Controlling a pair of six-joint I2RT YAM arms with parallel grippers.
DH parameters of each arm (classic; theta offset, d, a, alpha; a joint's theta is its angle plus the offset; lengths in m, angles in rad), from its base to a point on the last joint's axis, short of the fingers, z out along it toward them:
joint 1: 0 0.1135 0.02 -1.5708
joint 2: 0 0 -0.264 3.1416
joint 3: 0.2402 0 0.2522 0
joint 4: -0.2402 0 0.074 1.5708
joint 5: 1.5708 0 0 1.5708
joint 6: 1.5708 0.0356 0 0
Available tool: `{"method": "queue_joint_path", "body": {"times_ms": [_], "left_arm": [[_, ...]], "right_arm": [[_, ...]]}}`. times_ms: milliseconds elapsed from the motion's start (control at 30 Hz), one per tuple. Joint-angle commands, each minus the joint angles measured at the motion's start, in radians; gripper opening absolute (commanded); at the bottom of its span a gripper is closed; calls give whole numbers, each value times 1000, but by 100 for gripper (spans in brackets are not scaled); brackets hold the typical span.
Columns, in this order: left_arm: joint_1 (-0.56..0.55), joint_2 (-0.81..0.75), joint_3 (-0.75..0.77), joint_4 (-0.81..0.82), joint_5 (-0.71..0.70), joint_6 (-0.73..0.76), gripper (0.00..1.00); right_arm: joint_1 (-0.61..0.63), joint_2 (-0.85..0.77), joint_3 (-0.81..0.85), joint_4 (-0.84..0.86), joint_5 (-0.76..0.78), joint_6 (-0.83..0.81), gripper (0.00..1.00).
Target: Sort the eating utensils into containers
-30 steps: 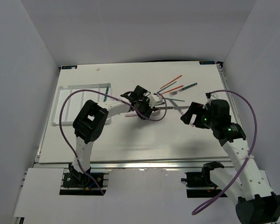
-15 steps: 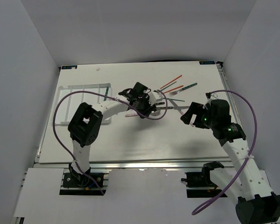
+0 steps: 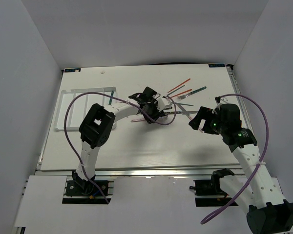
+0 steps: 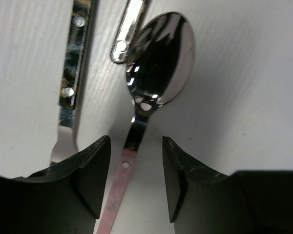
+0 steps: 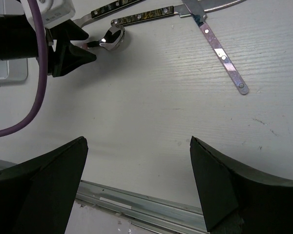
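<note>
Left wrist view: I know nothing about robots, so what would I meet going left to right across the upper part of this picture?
dark patterned handle with rivets → shiny metal handle tip → spoon bowl

This looks like a robotics lab test cell. Plain white panels (image 3: 29, 97) wall in a white table (image 3: 136, 146) at the left, right and top of the frame. A metal rail (image 3: 151, 172) runs along its near edge at the bottom, where the left arm (image 3: 95, 129) and right arm (image 3: 244, 146) are mounted, trailing purple cables (image 3: 64, 129).
</note>
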Motion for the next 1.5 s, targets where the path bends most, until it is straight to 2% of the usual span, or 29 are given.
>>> {"method": "queue_joint_path", "body": {"times_ms": [0,100,233,300,367,400,467,500,633,733,767,900,1000,1033,1133,1233,1367,1467], "left_arm": [[2,-8,-8,11,-2,9,56],[2,-5,-48,42,-16,5,55],[1,-15,-71,39,-3,-34,43],[-5,-49,-143,94,4,-81,35],[-17,-118,-233,154,-13,-116,26],[-31,-141,-258,166,-24,-126,18],[-45,-199,-295,179,-55,-143,10],[-57,-218,-322,179,-67,-150,0],[-74,-307,-359,171,-120,-202,0],[-74,-402,-378,192,-218,-265,0],[-73,-431,-384,202,-318,-297,0],[-35,-528,-355,173,-493,-341,0],[62,-491,-242,58,-550,-354,0],[132,-474,-194,47,-559,-362,0],[270,-378,-87,5,-533,-387,0],[361,-261,20,-22,-510,-411,0],[415,-152,94,-47,-466,-428,0],[441,-126,78,-28,-420,-443,0]], "right_arm": [[0,6,25,30,-11,-9,89],[0,8,28,31,-16,-6,89],[-2,0,22,34,-12,-4,89],[0,-3,13,39,-12,0,89],[0,-6,7,50,-19,5,89],[0,-6,1,53,-23,7,89],[0,-7,-4,59,-31,11,89],[0,-7,-9,63,-32,14,89],[-2,-16,-19,76,-39,28,89],[-2,-21,-22,79,-36,30,89],[-2,-21,-24,77,-34,28,89],[0,-20,-24,76,-28,22,89],[0,-13,-22,82,-32,22,89],[0,-12,-22,85,-34,22,89],[0,-4,-24,91,-45,28,89],[0,3,-26,93,-43,28,89],[0,13,-27,90,-32,22,89],[0,16,-30,90,-29,17,89]]}}
